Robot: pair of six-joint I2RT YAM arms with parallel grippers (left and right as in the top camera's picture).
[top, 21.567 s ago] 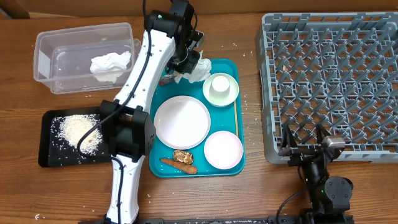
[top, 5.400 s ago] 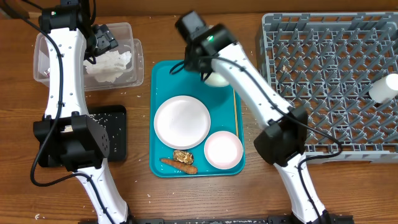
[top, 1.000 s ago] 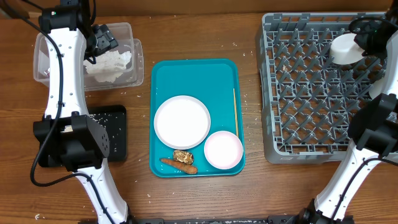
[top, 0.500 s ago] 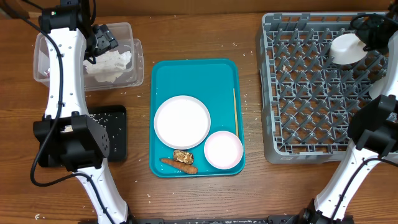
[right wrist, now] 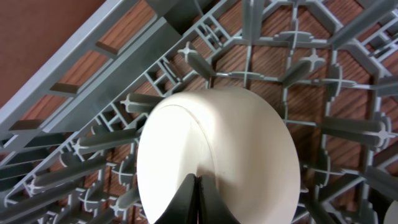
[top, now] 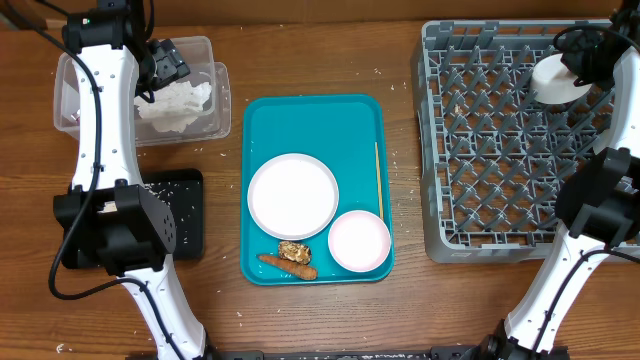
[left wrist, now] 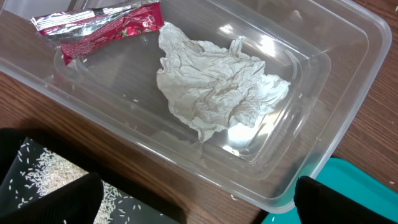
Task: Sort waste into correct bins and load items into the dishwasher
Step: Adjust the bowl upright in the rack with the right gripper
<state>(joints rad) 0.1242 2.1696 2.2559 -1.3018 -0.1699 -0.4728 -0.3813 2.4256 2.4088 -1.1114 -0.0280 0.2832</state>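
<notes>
Teal tray [top: 310, 120]: 2 plates, large plate [top: 293, 196] and smaller plate [top: 359, 241]. 1 bowl [right wrist: 217, 143] at rack [top: 500, 150], 2 o'clock; right gripper [right wrist: 196, 193] reaches across, jaws shut against its outside. Tub [left wrist: 336, 56], 10 o'clock: 1 napkin [left wrist: 217, 87], 1 wrapper [left wrist: 99, 28]; left gripper [top: 168, 62] above, jaws wide apart.

Clear tub [left wrist: 336, 93] sits on wooden surface [left wrist: 62, 121]. Inside the tub: crumpled white napkin [left wrist: 217, 87] at centre, red wrapper [left wrist: 99, 28] in its near-left corner. Just outside the tub's near wall: black tray [left wrist: 124, 202] with rice grains [left wrist: 37, 171]. Teal tray [left wrist: 360, 171] beside the tub's near-right corner. Fingers [left wrist: 53, 202] spread wide.
</notes>
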